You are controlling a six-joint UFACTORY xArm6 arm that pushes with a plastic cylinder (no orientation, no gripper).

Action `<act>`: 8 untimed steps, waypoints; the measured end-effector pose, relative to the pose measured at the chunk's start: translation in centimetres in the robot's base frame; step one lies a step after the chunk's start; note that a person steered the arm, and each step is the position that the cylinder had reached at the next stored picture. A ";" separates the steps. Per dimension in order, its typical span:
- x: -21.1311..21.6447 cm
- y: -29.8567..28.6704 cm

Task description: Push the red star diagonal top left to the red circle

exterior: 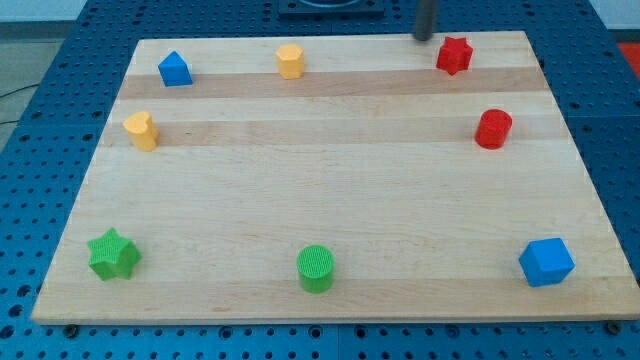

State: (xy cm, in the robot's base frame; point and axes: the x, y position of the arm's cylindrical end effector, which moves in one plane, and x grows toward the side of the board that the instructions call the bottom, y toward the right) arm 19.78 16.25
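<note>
The red star lies near the view's top right of the wooden board. The red circle stands below it and a little to the right, apart from it. My tip is at the board's top edge, just left of and slightly above the red star, close to it but with a small gap.
A yellow hexagon and a blue house-shaped block sit along the top. A yellow heart is at the left. A green star, a green circle and a blue cube line the bottom.
</note>
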 end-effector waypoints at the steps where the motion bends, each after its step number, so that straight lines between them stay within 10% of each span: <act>1: 3.0 0.8; 8: 6.7 -2.8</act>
